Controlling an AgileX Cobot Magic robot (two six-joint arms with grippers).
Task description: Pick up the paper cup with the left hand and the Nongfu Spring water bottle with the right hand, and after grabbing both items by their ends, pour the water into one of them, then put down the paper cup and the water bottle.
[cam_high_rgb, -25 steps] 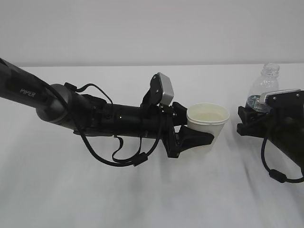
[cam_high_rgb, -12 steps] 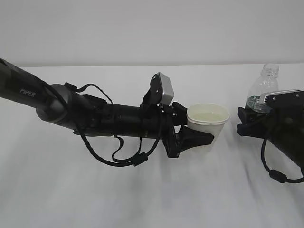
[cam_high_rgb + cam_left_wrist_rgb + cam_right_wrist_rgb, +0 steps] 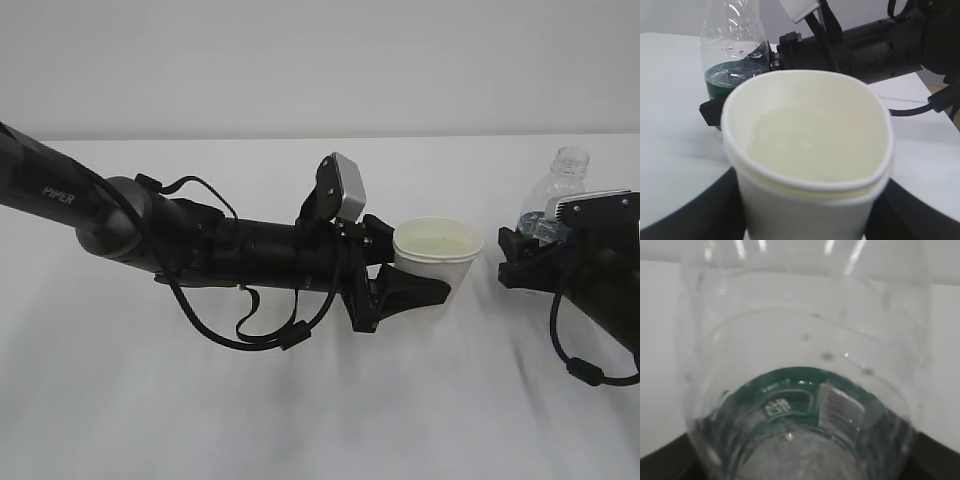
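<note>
**Cup gripped at mid-worktop, bottle upright by the right edge**

The left hand reaches in from the left edge of the white worktop, its forearm lying nearly level. Its tool grips the paper cup — one black finger shows against the cup's near side, low on the wall, and the other is hidden behind it. The cup stands upright around the middle of the worktop, a little toward the right. From the left wrist view the cup takes up the lower middle of the picture, its rolled rim pressed slightly out of round, with pale clear water lying low inside.

The Nongfu Spring water bottle stands upright near the right edge, well apart from the cup, its capless threaded neck rising above the grey camera box of the right hand. The right tool sits around the bottle's lower body; the dark green label band shows just above it. In the right wrist view the bottle is seen very close, clear ribbed wall above and green band below, with black finger edges at both lower corners. Whether those fingers press the bottle or stand just off it — I cannot tell.
</note>
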